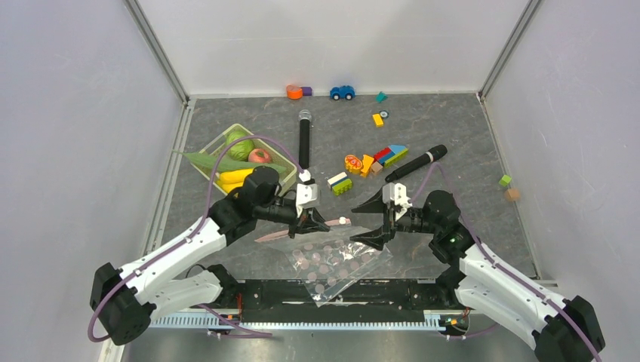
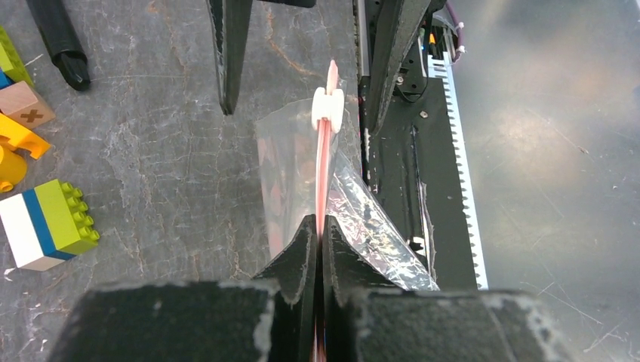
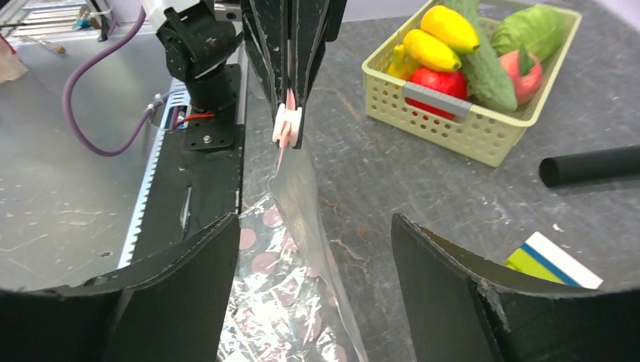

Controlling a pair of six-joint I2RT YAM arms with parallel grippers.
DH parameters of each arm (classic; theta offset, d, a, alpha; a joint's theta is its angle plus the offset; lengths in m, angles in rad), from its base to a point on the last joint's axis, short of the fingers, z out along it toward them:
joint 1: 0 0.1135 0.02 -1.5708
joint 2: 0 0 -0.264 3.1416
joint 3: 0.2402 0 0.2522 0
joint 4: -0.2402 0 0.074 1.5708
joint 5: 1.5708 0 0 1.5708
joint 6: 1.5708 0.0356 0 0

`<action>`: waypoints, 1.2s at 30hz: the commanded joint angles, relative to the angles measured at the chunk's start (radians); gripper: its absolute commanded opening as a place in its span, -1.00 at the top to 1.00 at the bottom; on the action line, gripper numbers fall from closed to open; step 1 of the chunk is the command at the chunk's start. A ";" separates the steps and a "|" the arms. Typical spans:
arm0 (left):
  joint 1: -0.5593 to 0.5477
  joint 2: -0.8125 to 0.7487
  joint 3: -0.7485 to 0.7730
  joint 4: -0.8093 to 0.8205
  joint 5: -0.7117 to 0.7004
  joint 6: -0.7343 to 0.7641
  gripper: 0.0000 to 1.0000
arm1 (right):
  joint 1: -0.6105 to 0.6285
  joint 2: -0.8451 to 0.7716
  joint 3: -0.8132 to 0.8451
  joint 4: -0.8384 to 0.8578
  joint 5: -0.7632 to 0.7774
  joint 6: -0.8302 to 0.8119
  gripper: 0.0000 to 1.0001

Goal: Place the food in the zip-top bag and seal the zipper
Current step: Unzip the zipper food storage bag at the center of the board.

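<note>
Dark marbled surface (image 1: 468,121) boxed by white walls. At its near edge, zip-top bag (image 1: 336,262), zipper (image 2: 323,166) raised, long axis left to right, white slider (image 2: 327,108) at the right end. Left tool (image 1: 322,224) clenched on zipper, pinched stretch hidden; right tool (image 1: 355,225) released, just beside slider. Food (image 1: 240,147) in basket (image 3: 483,139), partly behind left arm.

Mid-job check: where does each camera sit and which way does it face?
Top: above and behind the bases, looking down at the table; both arms show, left gripper and right gripper at the bag.
Left wrist: faces rightward along its shut fingers, which pinch the zipper, toward the right gripper.
Right wrist: faces leftward between its open fingers toward the basket.
Shared: both wrist views show the white slider.
</note>
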State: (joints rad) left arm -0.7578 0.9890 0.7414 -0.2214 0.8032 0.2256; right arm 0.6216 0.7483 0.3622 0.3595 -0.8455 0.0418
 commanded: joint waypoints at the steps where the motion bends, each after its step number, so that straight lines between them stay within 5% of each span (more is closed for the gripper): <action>1: -0.014 0.009 0.059 0.005 -0.032 0.007 0.96 | 0.004 0.014 0.044 0.067 -0.040 0.078 -0.56; 6: -0.065 0.013 0.070 0.076 -0.269 -0.138 0.95 | 0.005 -0.005 0.055 0.036 0.041 0.063 -0.59; 16: -0.161 0.020 0.145 0.065 -0.975 -0.603 0.96 | 0.004 -0.158 0.075 -0.089 0.611 0.139 -0.92; 23: -0.294 0.119 0.264 -0.040 -1.428 -0.831 0.96 | 0.005 -0.097 0.055 -0.047 0.537 0.376 -0.92; 32: -0.392 0.280 0.359 -0.059 -1.623 -0.937 0.96 | 0.096 0.004 -0.028 0.168 0.477 0.535 -0.87; 36: -0.402 0.323 0.368 -0.038 -1.647 -0.985 0.96 | 0.170 0.001 -0.030 0.172 0.606 0.565 -0.87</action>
State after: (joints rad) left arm -1.1477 1.2839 1.0615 -0.2844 -0.7265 -0.6537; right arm 0.7353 0.7597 0.3332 0.4328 -0.3408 0.5430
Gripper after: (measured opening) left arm 0.044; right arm 0.936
